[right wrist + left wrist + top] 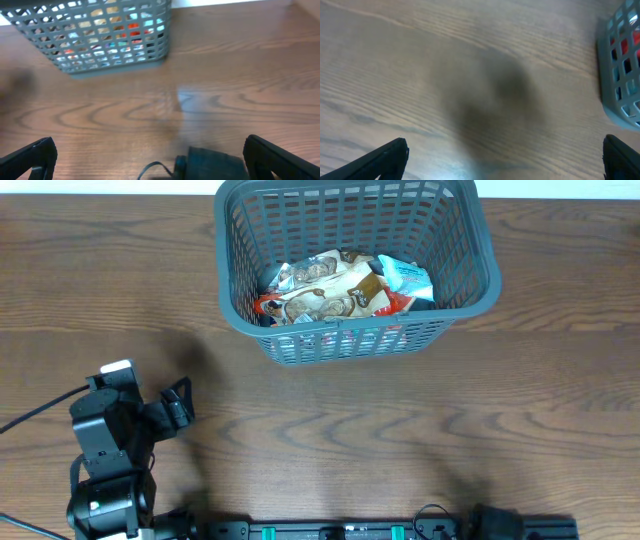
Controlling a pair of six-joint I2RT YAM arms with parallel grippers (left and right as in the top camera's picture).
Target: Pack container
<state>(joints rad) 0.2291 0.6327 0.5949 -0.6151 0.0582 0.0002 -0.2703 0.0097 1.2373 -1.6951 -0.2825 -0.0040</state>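
**Basket filled at twelve o'clock, both arms empty**

At eight o'clock on the brown wood-grain table [330,430] stood the black left arm [110,445]. Its jaws were spread wide and held nothing; the wrist view caught the two dark fingers [385,157] at its lower corners, with bare wood between them, and part of the basket at upper right.

At twelve o'clock, near the far edge, sat the large dark grey plastic basket with lattice sides and a rolled rim [487,250]. It was upright and well apart from both arms. Crinkled foil snack packets [330,290] in white, brown, red and blue were heaped on its floor. No packet lay loose on the table.

The basket looked light and fairly stiff, though the lattice walls would probably flex. The rolled rim seemed the surest hold, since the smooth plastic could slip.

At five o'clock only part of the right arm [497,523] showed. Its jaws were also wide and empty, with fingers [30,157] at the frame's lower corners.
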